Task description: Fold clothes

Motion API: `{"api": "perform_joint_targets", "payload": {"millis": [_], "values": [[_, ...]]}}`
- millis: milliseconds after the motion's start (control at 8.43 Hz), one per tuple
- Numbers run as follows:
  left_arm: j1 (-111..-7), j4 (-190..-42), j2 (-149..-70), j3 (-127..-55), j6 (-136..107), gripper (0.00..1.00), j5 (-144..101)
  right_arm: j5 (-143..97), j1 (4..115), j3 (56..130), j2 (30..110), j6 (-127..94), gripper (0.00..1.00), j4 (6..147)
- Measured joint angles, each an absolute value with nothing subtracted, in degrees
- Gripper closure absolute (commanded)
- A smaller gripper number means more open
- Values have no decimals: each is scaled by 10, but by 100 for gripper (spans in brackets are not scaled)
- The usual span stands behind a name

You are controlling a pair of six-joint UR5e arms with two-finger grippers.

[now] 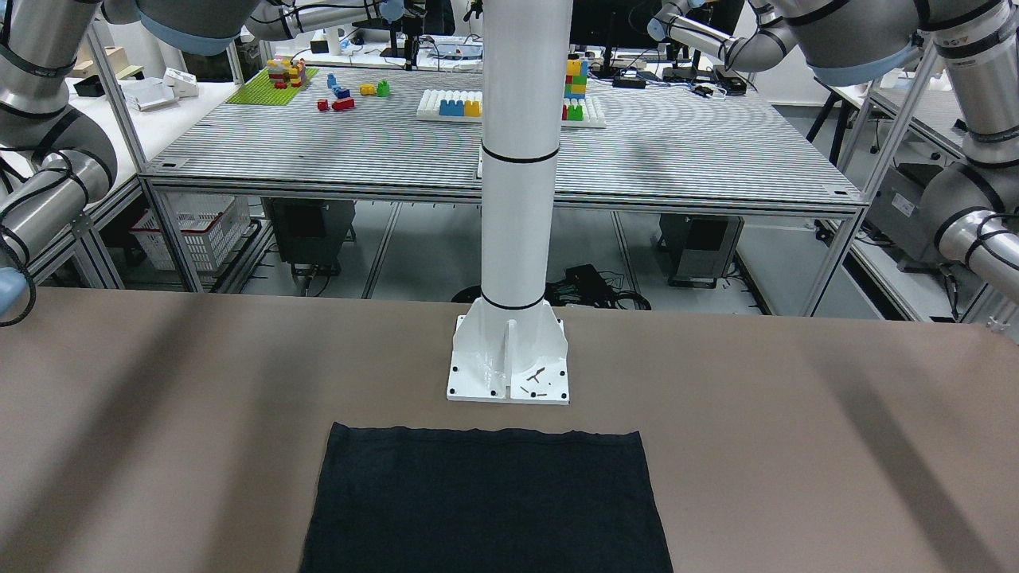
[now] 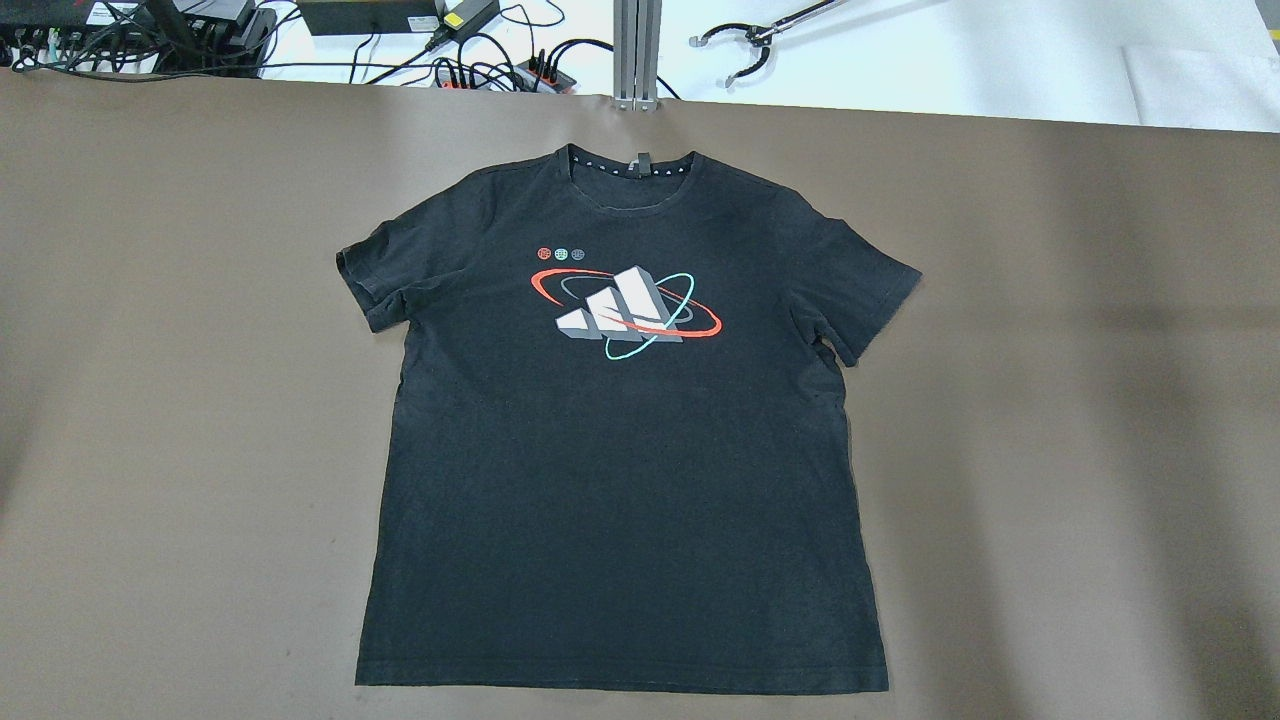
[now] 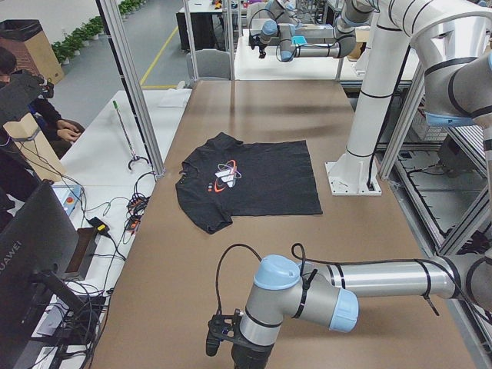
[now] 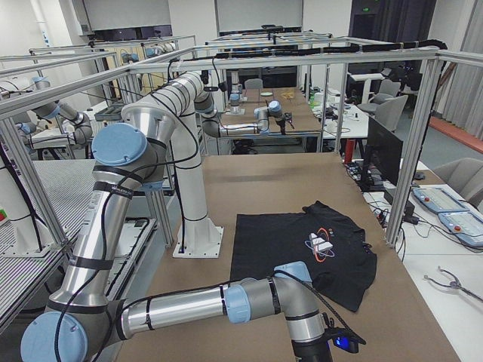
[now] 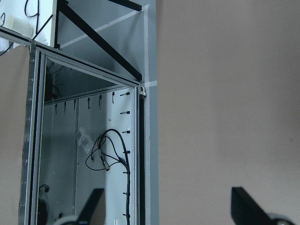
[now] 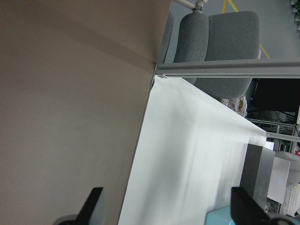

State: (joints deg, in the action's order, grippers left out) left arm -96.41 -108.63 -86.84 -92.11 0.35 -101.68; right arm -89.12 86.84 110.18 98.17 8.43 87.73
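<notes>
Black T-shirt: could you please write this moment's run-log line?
black short-sleeved fabric T-shirt: flat, unfolded | left gripper: open | right gripper: open

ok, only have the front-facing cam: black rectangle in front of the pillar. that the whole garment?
Observer: No. It is a T-shirt lying flat, print up; you see only the hem end.
Operator: sleeves?
Observer: Both sleeves are spread out, nothing folded yet.
Operator: fingers?
Observer: Left fingers and right fingers are open and empty, out at the ends of the table, clear of the shirt.
</notes>
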Motion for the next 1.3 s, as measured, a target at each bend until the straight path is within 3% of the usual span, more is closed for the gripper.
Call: {"api": "perform_joint_targets", "payload": {"millis": [1304], "values": [[-963, -1086, -869, -945, 4, 6, -1018, -893, 868, 1111, 978, 88, 6, 876]]}}
